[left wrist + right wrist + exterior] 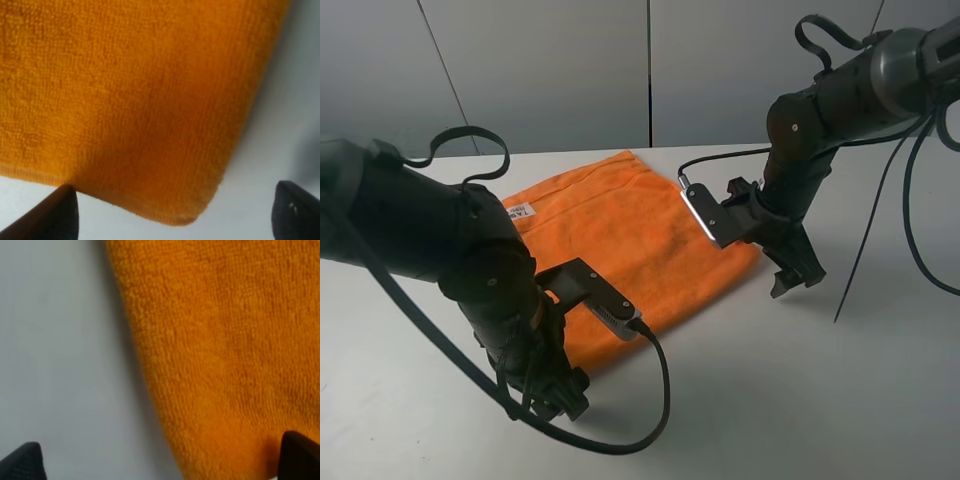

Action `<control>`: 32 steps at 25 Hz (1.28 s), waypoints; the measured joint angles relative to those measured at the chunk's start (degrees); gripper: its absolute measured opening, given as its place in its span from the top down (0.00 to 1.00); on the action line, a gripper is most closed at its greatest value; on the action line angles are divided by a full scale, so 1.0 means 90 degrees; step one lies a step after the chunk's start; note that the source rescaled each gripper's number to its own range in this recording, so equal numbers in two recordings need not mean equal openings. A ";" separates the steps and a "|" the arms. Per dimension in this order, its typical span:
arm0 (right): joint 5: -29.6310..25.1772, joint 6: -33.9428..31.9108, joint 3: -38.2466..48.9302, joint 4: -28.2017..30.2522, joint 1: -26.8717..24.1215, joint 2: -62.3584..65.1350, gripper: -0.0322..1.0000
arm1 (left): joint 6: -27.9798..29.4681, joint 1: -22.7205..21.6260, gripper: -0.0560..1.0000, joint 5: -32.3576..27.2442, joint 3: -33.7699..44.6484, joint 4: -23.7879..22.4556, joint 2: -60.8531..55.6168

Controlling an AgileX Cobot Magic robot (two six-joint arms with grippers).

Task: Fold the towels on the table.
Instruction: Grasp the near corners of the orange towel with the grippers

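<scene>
The orange towel (630, 235) lies spread flat on the white table (790, 400), its small white label (523, 212) at the far left corner. My left gripper (560, 398) hangs low over the towel's near corner. In the left wrist view that gripper (175, 214) is open, its dark fingertips (57, 215) straddling the rounded towel corner (192, 215). My right gripper (798, 280) sits by the towel's right corner. In the right wrist view this gripper (160, 460) is also open, and one fingertip (300, 455) is over the towel (225, 355), the other over bare table (55, 340).
A black cable (655, 400) loops from the left wrist camera down over the table's front. A thin cable (865, 250) hangs at the right beside the right arm. Grey wall panels (570, 70) stand behind the table's far edge.
</scene>
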State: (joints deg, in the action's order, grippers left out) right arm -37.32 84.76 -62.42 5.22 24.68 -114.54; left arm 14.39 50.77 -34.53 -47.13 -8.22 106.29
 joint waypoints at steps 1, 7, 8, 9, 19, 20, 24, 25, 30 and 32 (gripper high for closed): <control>0.0013 0.0026 0.0000 -0.0013 0.0000 0.0000 0.00 | 0.0000 0.0000 0.00 0.0016 0.0000 0.0000 0.0026; 0.0039 0.0194 0.0000 -0.0024 0.0000 -0.0112 0.00 | 0.0050 0.0000 0.00 0.0113 0.0000 -0.0026 0.0135; 0.0039 0.0225 0.0000 -0.0024 0.0000 -0.0152 0.00 | 0.0050 0.0000 0.00 0.0113 0.0000 -0.0019 0.0137; 0.0039 0.0237 -0.0011 -0.0024 0.0000 -0.0178 0.00 | 0.0060 0.0000 0.00 0.0124 0.0000 -0.0019 0.0137; 0.0004 0.0316 -0.0024 -0.0024 -0.0003 -0.0251 0.00 | 0.0161 0.0000 0.00 0.0162 0.0000 -0.0019 0.0137; 0.0004 0.0316 -0.0030 -0.0024 -0.0003 -0.0255 0.01 | 0.0224 0.0000 0.00 0.0162 0.0000 -0.0019 0.0137; -0.0068 0.0332 -0.0039 -0.0024 -0.0003 -0.0279 0.28 | 0.0351 0.0000 0.21 0.0162 0.0000 -0.0066 0.0137; -0.0068 0.0332 -0.0039 -0.0024 -0.0003 -0.0293 0.40 | 0.0361 0.0000 0.30 0.0162 0.0000 -0.0081 0.0137; 0.0165 0.0332 -0.0039 -0.0024 -0.0003 -0.0304 0.92 | 0.0364 0.0000 0.87 0.0202 0.0000 -0.0164 0.0137; 0.0189 0.0341 -0.0039 -0.0024 -0.0003 -0.0304 0.96 | 0.0364 0.0000 0.94 0.0202 0.0000 -0.0184 0.0137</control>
State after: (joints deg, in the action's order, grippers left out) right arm -35.62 87.83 -62.78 5.00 24.66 -117.28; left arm 17.67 50.77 -32.71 -47.13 -9.87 107.52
